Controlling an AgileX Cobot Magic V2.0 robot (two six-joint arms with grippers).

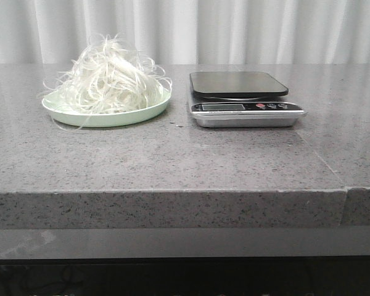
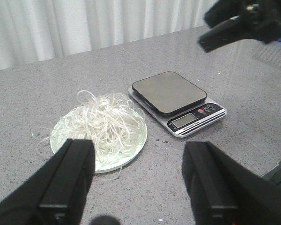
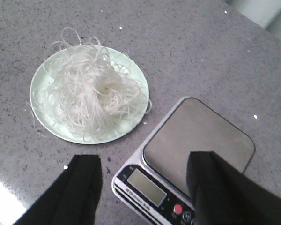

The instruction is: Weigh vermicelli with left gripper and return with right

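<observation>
Still unweighed, the vermicelli (image 1: 110,77) heaps on its plate (image 1: 105,116) beside the scale (image 1: 242,98) mid-bench; both my jaws hang apart above.

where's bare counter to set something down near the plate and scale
The widest bare patch is the grey stone counter between the pale green plate and silver kitchen scale and the front edge. More lies right of the scale. The gap between plate and scale is narrow, with stray white vermicelli strands overhanging the rim.
</observation>
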